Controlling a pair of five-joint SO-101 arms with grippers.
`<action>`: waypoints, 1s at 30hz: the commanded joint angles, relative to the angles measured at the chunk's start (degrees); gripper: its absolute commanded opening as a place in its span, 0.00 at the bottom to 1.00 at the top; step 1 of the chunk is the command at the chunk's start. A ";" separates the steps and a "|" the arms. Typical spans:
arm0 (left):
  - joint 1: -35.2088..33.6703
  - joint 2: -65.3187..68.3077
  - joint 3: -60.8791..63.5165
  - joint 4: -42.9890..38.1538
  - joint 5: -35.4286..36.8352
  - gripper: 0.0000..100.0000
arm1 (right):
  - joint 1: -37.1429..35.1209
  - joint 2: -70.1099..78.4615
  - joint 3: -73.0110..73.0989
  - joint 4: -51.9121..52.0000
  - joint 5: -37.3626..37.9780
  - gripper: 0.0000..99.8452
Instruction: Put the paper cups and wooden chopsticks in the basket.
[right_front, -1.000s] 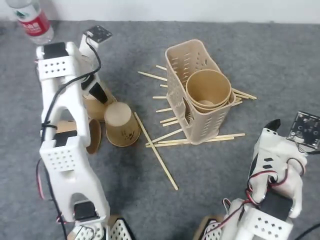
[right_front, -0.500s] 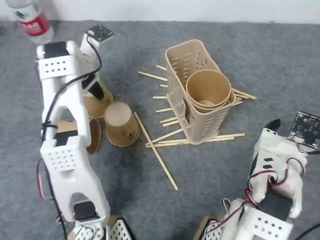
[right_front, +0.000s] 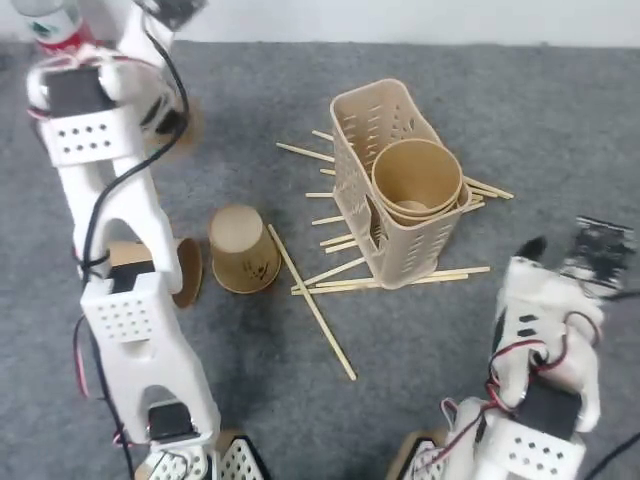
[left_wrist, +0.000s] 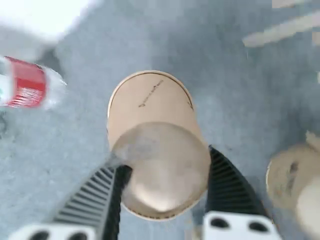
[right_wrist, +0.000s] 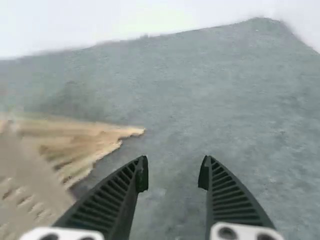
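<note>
Far left above the desk, your left tool (left_wrist: 167, 162) clamps a paper cup (left_wrist: 150, 110); carry it right, keep it level, and release it over the basket (right_front: 352, 108), onto the stacked cups (right_front: 415, 175).

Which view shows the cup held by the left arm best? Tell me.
The left wrist view: the cup sits close and whole, clamped in the left pincer. The high view catches a blurred sliver of it beside the arm.
</note>
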 joint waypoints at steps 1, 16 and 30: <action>2.37 -1.67 -9.36 2.11 10.11 0.02 | -10.95 1.19 -7.30 4.62 6.77 0.17; 14.07 -10.11 -17.80 2.20 42.29 0.02 | -15.60 16.66 -25.41 6.55 6.77 0.17; 25.05 -40.00 14.81 2.11 48.70 0.02 | -20.62 25.27 -40.88 6.55 -4.92 0.17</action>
